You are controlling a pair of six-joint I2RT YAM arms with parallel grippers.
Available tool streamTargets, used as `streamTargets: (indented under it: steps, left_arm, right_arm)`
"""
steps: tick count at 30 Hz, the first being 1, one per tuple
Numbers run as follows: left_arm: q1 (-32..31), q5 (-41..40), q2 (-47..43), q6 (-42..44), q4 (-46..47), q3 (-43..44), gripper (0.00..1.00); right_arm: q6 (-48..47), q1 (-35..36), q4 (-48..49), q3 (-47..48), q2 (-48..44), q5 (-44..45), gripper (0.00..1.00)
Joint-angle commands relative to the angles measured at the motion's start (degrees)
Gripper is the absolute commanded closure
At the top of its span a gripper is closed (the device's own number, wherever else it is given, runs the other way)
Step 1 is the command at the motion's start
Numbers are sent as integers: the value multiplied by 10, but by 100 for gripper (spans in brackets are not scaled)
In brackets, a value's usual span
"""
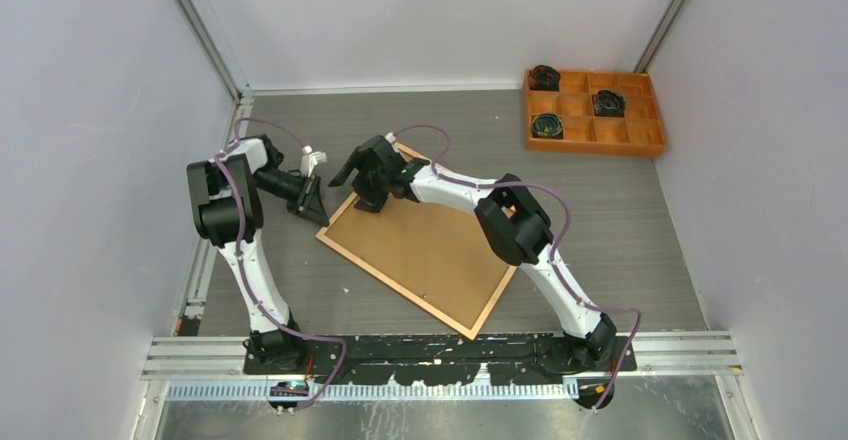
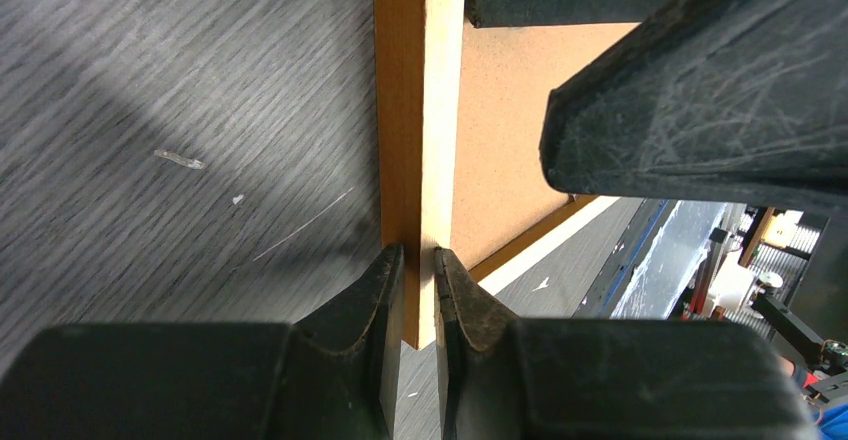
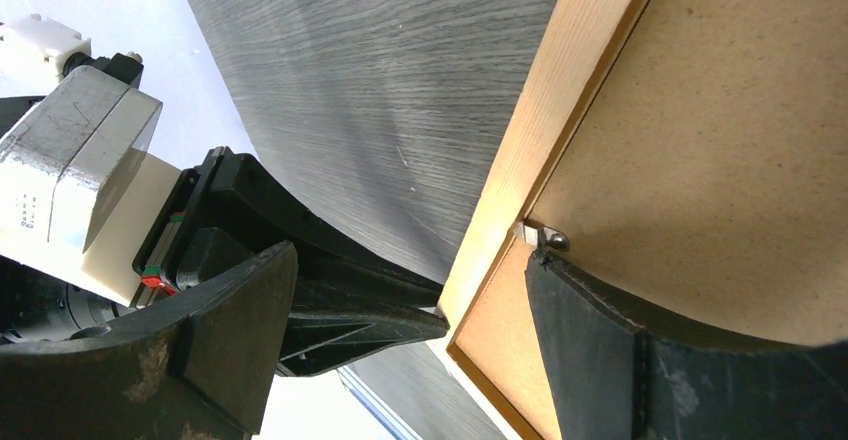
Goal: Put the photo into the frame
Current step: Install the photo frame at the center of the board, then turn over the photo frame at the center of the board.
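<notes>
The frame (image 1: 395,290) lies face down on the table, its plain brown backing board (image 1: 430,250) up. The photo is hidden. My left gripper (image 1: 318,210) is shut on the frame's far-left corner; in the left wrist view its fingertips (image 2: 418,290) pinch the end of the wooden rail (image 2: 415,110). My right gripper (image 1: 360,185) is open over the same corner. In the right wrist view (image 3: 410,255), one finger (image 3: 590,340) rests on the backing board (image 3: 720,140) beside a small metal tab (image 3: 545,238). The other finger hangs outside the rail (image 3: 540,130).
An orange compartment tray (image 1: 593,132) with several dark items stands at the back right. White walls close in the table on the left, back and right. The two grippers sit close together at the frame's corner.
</notes>
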Motion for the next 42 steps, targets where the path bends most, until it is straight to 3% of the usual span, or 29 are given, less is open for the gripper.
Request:
streamTargets:
  steps: [1,7,12,15,17,21,25,29,36,42]
  left_arm:
    - [-8,-19,-18,10,16,-4,82]
    - [-8,-26,-19,8,15,-2,82]
    - [-7,-33,-32,12,-8,10,80]
    - [-4,-38,-53,14,-19,15,69]
    - [-1,-41,-68,16,-28,19,57]
    - [2,-51,-108,19,-45,19,44]
    - [1,-63,-153,34,-66,3,33]
    - [2,-85,-208,42,-68,-32,32]
    - [-1,-115,-290,49,-64,-102,31]
    - [-6,-125,-345,52,-65,-133,30]
  right_arm:
    - [-14,0,-17,15,18,37,11]
    - [-20,-1,-4,17,12,19,12]
    - [-98,-1,15,-60,-82,-1,11]
    - [-195,2,2,-142,-167,-22,11]
    - [-277,13,-54,-180,-218,-19,11]
    - [-401,69,-162,-258,-306,60,12]
    - [-445,132,-195,-333,-360,131,17]
    - [-463,192,-196,-360,-372,179,27]
    - [-486,279,-216,-310,-325,274,36]
    - [-497,294,-213,-290,-285,319,42]
